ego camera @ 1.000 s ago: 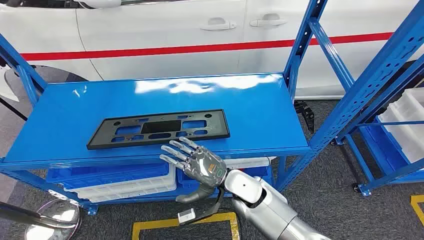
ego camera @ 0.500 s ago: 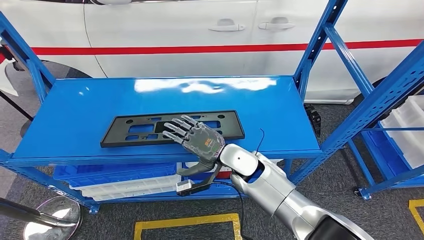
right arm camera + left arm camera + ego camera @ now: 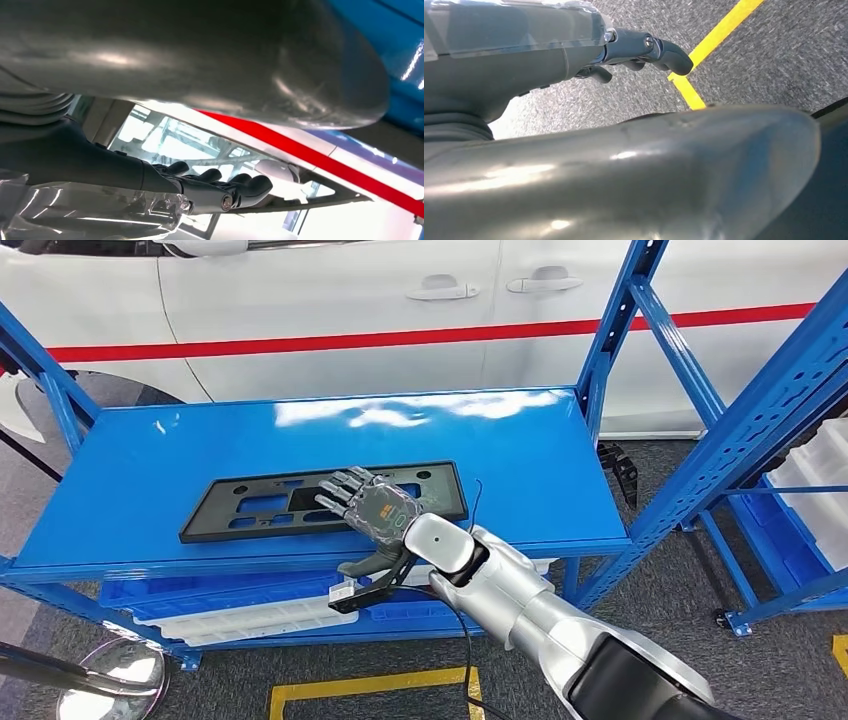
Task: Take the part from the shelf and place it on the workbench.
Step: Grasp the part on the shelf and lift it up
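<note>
The part (image 3: pixel 250 505) is a flat black rectangular plate with several cut-outs, lying near the front of the blue shelf top (image 3: pixel 520 455). My right hand (image 3: pixel 372 510) reaches in over the shelf's front edge, its fingers spread flat over the right half of the plate and its thumb hanging below the shelf edge. It grips nothing. In the right wrist view the right hand (image 3: pixel 215 192) has its fingers stretched out straight. My left hand (image 3: pixel 644 50) hangs over grey carpet, holding nothing.
A white car (image 3: pixel 330 300) with a red stripe stands behind the shelf. Blue uprights (image 3: pixel 610 330) frame the shelf's right end. White and blue bins (image 3: pixel 250 612) fill the lower level. A second rack with white bins (image 3: pixel 815 490) stands at the right. Yellow floor tape (image 3: pixel 370 682) runs below.
My right hand has moved forward from in front of the shelf edge to lie over the plate's right half. The camera shifted slightly; the plate stays put.
</note>
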`<state>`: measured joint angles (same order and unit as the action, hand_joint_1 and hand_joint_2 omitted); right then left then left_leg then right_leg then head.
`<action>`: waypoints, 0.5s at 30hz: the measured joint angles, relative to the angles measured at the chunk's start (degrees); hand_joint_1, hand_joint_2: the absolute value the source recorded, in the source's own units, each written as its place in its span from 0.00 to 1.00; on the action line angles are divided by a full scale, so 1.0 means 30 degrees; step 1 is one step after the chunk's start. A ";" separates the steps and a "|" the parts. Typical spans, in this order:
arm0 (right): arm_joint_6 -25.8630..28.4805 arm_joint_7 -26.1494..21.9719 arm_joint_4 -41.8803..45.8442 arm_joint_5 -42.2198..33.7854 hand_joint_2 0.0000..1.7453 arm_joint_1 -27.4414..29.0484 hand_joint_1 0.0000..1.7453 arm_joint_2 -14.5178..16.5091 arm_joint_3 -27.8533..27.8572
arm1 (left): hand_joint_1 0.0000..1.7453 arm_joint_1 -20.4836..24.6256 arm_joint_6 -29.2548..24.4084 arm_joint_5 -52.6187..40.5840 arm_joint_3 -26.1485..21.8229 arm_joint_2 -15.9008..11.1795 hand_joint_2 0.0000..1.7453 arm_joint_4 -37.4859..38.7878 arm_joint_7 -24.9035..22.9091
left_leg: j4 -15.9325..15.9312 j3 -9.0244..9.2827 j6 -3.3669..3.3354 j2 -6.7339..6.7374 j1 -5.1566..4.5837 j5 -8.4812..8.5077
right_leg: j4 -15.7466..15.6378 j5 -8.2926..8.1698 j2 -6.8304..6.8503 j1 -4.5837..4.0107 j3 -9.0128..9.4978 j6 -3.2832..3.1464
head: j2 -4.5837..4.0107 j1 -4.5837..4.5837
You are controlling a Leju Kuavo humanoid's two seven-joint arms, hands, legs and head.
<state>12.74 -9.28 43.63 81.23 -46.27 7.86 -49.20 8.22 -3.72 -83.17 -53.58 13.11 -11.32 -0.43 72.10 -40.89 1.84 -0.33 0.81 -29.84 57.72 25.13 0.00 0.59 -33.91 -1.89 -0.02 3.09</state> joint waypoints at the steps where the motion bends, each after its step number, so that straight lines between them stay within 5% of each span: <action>1: -0.0042 0.0067 -0.0127 0.0013 0.00 -0.0039 0.00 0.0075 -0.0013 | 0.00 0.0005 -0.0004 0.0000 0.0002 -0.0007 0.00 0.0000 -0.0002 | -0.1339 0.0610 -0.0030 0.0010 0.0010 0.0788 | 0.0025 0.0052 -0.0015 0.0004 0.0056 0.0040 | 0.0000 0.0000; 3: -0.0317 0.0408 -0.0472 0.0045 0.00 -0.0208 0.00 0.0264 -0.0031 | 0.00 0.0039 -0.0011 0.0000 0.0018 -0.0011 0.00 0.0000 0.0002 | -0.3830 0.1812 -0.0191 0.0019 -0.0035 0.1765 | 0.0097 0.0153 -0.0051 -0.0051 0.0107 0.0175 | 0.0000 0.0000; 5: -0.0698 0.1009 -0.1090 0.0029 0.00 -0.0475 0.00 0.0521 -0.0037 | 0.00 0.0079 -0.0005 -0.0026 0.0077 -0.0009 0.00 0.0000 0.0000 | -0.4672 0.2177 -0.0408 0.0002 -0.0117 0.1848 | 0.0131 0.0170 -0.0066 -0.0111 0.0052 0.0348 | 0.0000 -0.0002; 9: -0.0955 0.2121 -0.2814 -0.0135 1.00 -0.1259 0.00 0.0982 0.0111 | 0.00 0.0134 0.0090 -0.0078 0.0208 0.0009 0.00 0.0000 -0.0027 | -0.4888 0.2194 -0.0883 -0.0004 -0.0016 0.1993 | 0.0743 0.0629 -0.0051 -0.0093 -0.0253 0.0709 | 0.0000 -0.0006; 13: -0.1096 0.2938 -0.4618 -0.0088 1.00 -0.1796 0.00 0.1036 0.0400 | 0.00 0.0144 0.0244 -0.0202 0.0286 0.0022 0.00 0.0000 -0.0069 | -0.4937 0.2213 -0.1079 -0.0005 -0.0010 0.2012 | 0.5273 0.2548 -0.0043 -0.0056 -0.2519 0.0876 | 0.0000 -0.0004; 15: -0.1353 0.3262 -0.5307 0.0002 1.00 -0.1835 0.00 0.1029 0.0553 | 0.00 0.0117 0.0264 -0.0257 0.0295 0.0024 0.00 0.0000 -0.0129 | -0.4898 0.2219 -0.1062 -0.0018 -0.0012 0.1990 | 0.5307 0.2025 -0.0040 -0.0056 -0.2709 0.0858 | 0.0000 -0.0004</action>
<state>8.68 0.50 27.71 81.23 -51.78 10.95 -47.54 8.58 -2.93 -83.94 -52.69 13.19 -11.32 -0.82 57.40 -34.24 -1.35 -0.39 0.77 -23.87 73.64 31.21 -0.12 0.42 -42.04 0.69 -0.02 3.08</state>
